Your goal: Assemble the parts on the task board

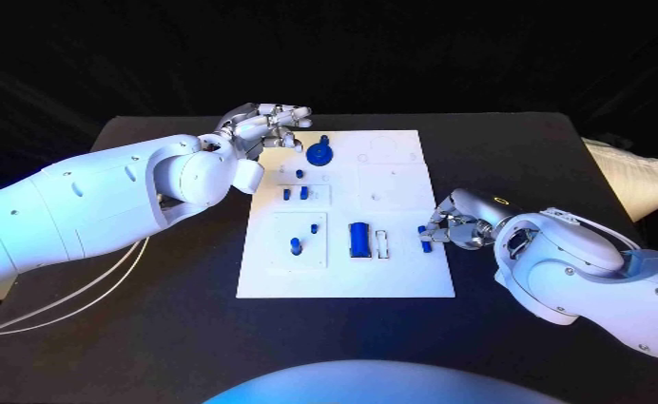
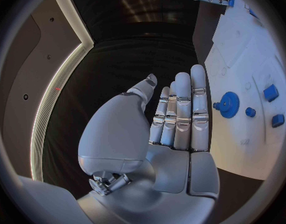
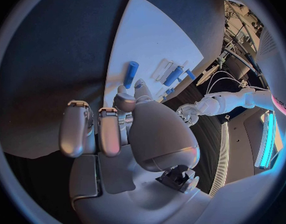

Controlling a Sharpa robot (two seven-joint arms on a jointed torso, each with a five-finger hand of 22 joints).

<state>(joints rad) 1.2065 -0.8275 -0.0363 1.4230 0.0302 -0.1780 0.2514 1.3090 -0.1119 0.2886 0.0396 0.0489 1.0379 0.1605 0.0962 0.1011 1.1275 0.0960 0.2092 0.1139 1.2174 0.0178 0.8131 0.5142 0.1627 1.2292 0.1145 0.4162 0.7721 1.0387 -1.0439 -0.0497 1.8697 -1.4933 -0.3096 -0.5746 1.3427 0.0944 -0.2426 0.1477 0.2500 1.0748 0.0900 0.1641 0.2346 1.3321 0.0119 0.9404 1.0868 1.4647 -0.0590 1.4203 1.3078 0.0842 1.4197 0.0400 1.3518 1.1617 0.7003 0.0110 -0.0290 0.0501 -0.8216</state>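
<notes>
1. The task board [image 1: 397, 276] is a flat white rectangular plate with a matte face and shallow square recesses. It lies on the black table [image 1: 164, 328] between the two hands.
2. The left hand [image 1: 267, 125], of silver metal, hovers at the board's far left corner. In the left wrist view its fingers [image 2: 183, 112] are straight, side by side, and hold nothing.
3. Just beside the left hand's fingertips lies a blue gear [image 1: 319, 152], a round toothed disc with a short stub at one side; the left wrist view shows its ridged rim [image 2: 229, 104].
4. A little nearer the robot than that hand, small blue pegs [image 1: 295, 193] stand in a recessed square.
5. The right hand [image 1: 446, 226] sits at the board's right edge. A small blue part [image 1: 425, 245] shows at its fingertips; whether it is pinched cannot be told, as the right wrist view shows the thumb [image 3: 125, 102] curled in and hiding the tips.
6. Just beside the right hand, toward the board's middle, lies a smooth blue cylinder [image 1: 359, 238], with a pale narrow slot [image 1: 384, 244] between it and the hand. The same cylinder [image 3: 130, 74] appears beyond the fingers in the right wrist view.
7. Farther from the right hand, two short rounded blue pins [image 1: 301, 240] rest in another recess.
</notes>
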